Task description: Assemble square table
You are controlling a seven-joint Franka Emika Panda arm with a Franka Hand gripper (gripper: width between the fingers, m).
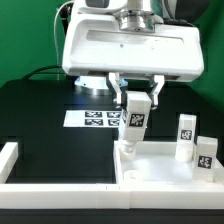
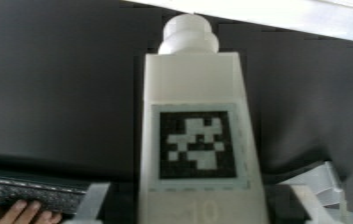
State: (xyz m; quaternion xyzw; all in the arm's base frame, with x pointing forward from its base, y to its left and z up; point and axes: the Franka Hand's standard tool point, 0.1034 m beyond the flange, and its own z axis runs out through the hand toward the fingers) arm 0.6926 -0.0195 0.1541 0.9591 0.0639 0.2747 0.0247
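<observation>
My gripper [image 1: 136, 104] is shut on a white table leg [image 1: 135, 113] with a black-and-white tag. It holds the leg upright just above the near-left corner of the square table top [image 1: 160, 168], a white tray with a raised rim. In the wrist view the leg [image 2: 199, 120] fills the middle, its rounded threaded tip pointing away, with my fingers [image 2: 311, 192] on either side of its near end. A strip of the table top's rim [image 2: 315, 15] shows beyond the tip. Two more tagged legs [image 1: 186, 135] [image 1: 206, 156] stand upright at the top's right side.
The marker board [image 1: 98, 118] lies flat on the black table behind the leg. A low white border wall [image 1: 60, 190] runs along the front and up the exterior view's left. A keyboard [image 2: 27, 190] with a hand on it shows in the wrist view.
</observation>
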